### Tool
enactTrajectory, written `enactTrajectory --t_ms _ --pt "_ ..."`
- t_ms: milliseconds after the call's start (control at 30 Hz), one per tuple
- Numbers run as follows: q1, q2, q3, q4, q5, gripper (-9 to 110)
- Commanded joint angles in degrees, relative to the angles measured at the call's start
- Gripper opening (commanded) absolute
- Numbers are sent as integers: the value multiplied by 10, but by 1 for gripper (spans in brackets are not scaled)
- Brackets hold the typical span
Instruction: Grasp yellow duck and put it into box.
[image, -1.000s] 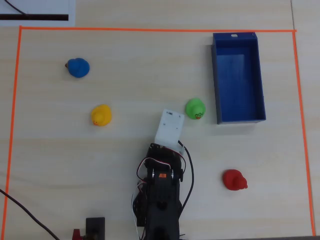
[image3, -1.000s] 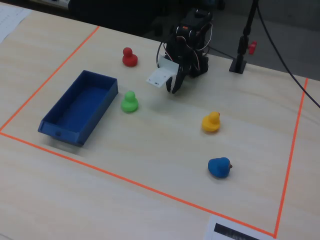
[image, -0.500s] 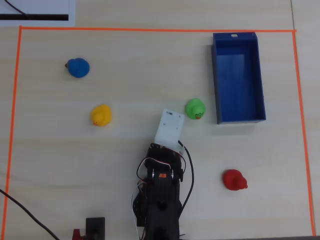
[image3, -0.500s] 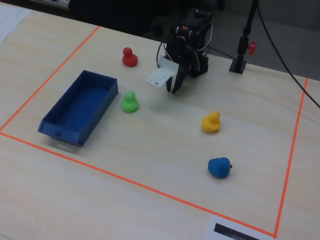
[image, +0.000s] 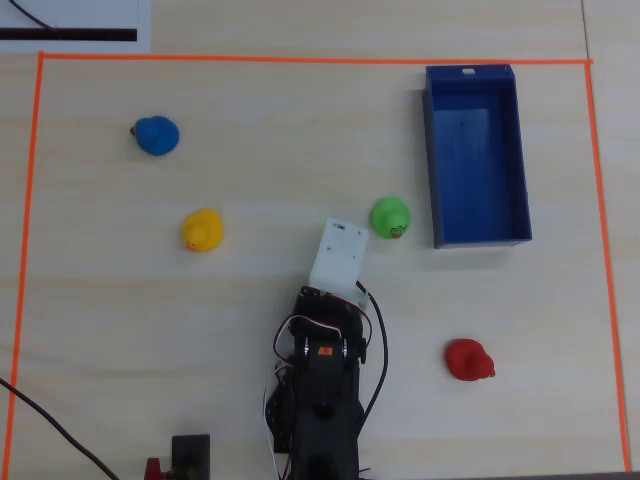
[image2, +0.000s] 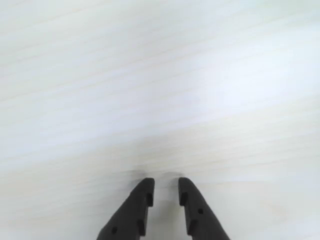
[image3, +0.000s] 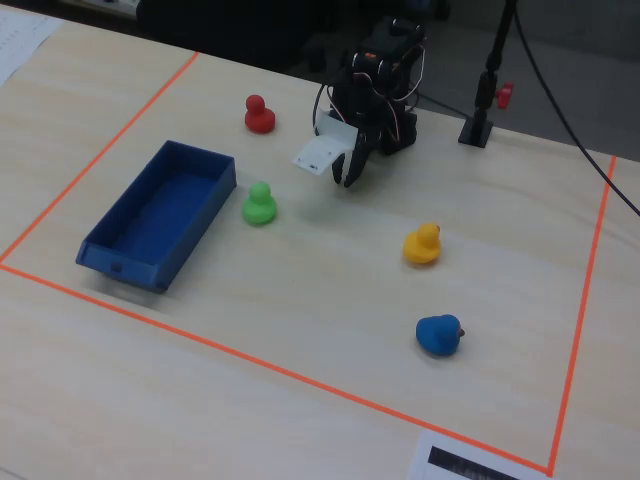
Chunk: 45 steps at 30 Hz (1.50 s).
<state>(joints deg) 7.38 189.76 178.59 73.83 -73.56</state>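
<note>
The yellow duck (image: 202, 230) sits on the pale wood table, left of the arm in the overhead view and right of it in the fixed view (image3: 423, 245). The dark-blue box (image: 475, 160) lies empty at the upper right of the overhead view and at the left of the fixed view (image3: 150, 215). My gripper (image2: 165, 186) points down at bare table, its black fingers a narrow gap apart with nothing between them. In the fixed view it (image3: 350, 178) hangs between the green duck and the yellow duck, well away from the yellow one. From overhead the white camera mount (image: 338, 258) hides it.
A green duck (image: 390, 217) stands just left of the box and close to the arm's head. A red duck (image: 468, 360) is at the lower right and a blue duck (image: 157, 135) at the upper left. Orange tape (image: 300, 58) frames the work area.
</note>
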Motion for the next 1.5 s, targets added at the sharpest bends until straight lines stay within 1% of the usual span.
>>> enactTrajectory --t_ms 0,1333,1467 --pt "3 -1 -4 11 2 4" --pt "-4 -1 -4 11 1 4" --pt "-5 -1 -4 11 0 7"
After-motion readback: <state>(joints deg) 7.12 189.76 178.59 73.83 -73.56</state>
